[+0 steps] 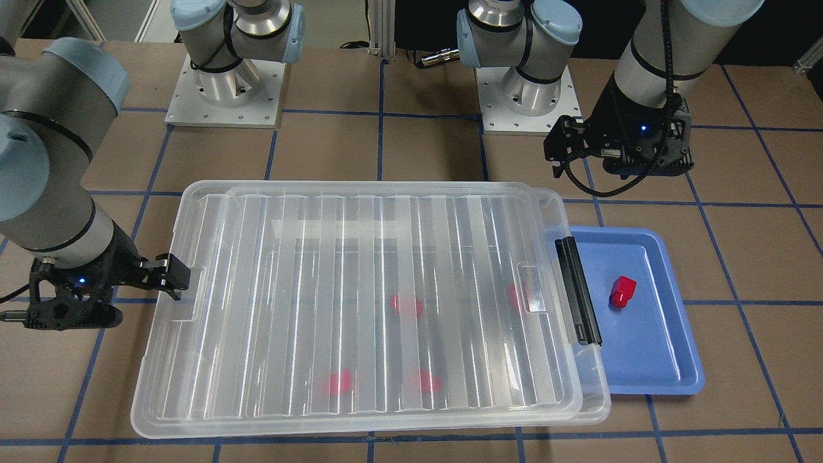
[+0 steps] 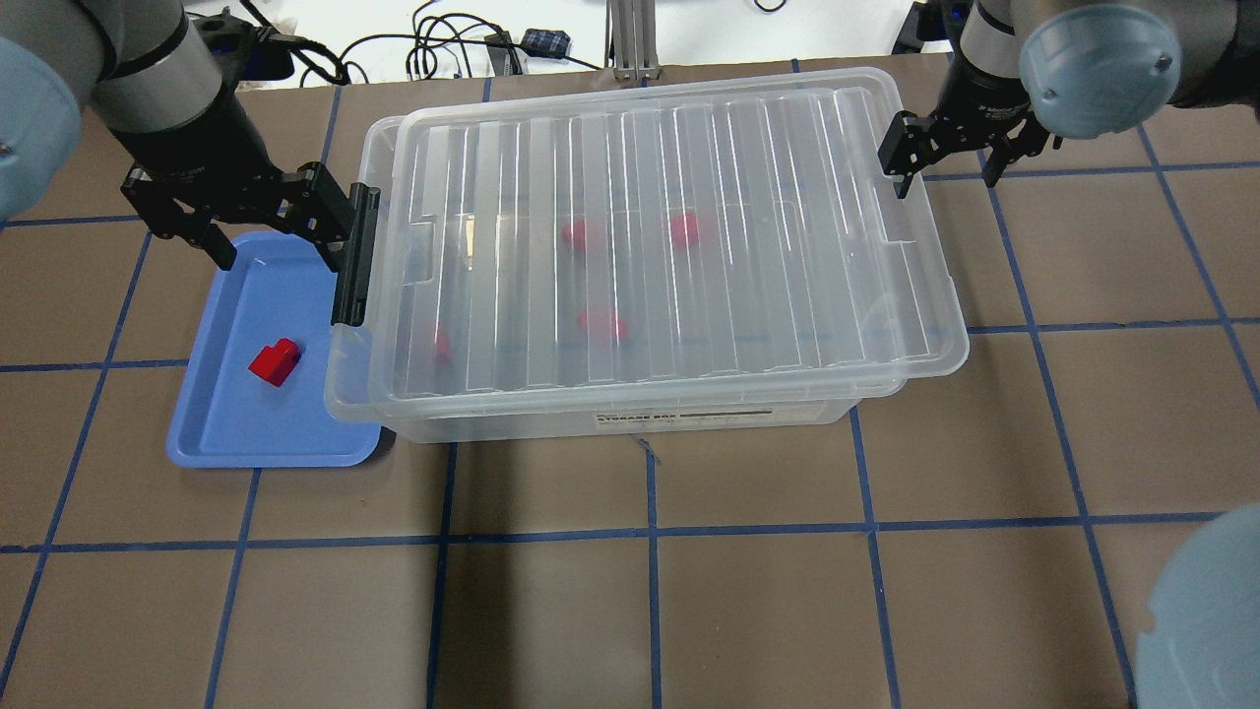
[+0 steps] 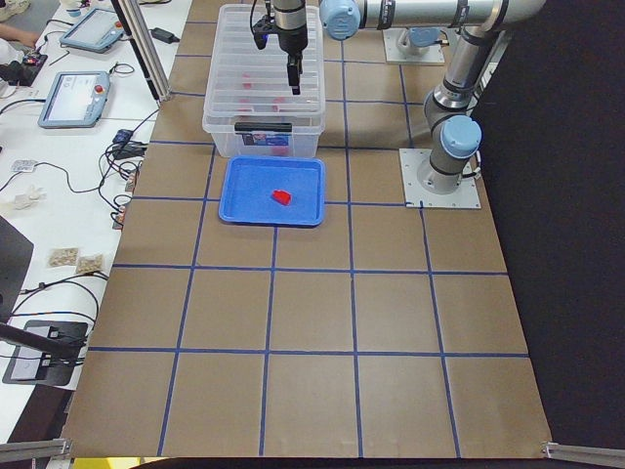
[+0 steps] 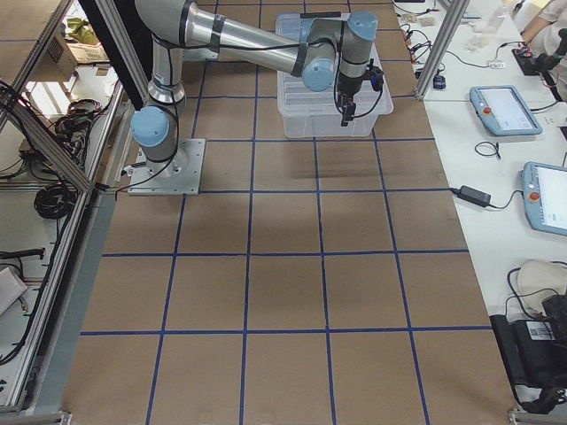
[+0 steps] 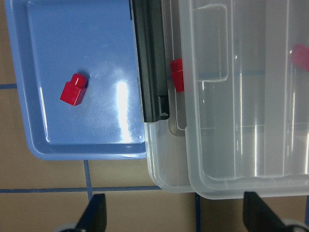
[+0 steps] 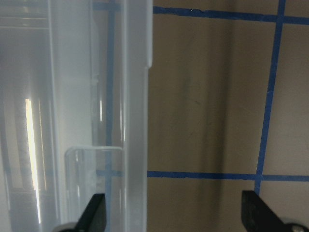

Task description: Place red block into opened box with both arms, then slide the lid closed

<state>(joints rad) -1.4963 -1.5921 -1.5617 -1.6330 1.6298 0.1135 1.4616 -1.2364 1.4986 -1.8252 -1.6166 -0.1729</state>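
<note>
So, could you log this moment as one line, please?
lid almost over box, strip by latch uncovered | left gripper open near latch | right gripper open at lid's far end | red block on blue tray

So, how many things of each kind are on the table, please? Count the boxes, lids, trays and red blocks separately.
Clear box: 1
Lid: 1
Blue tray: 1
Red blocks: 5 (1 on the tray, 4 in the box under the lid)
Total: 8
</note>
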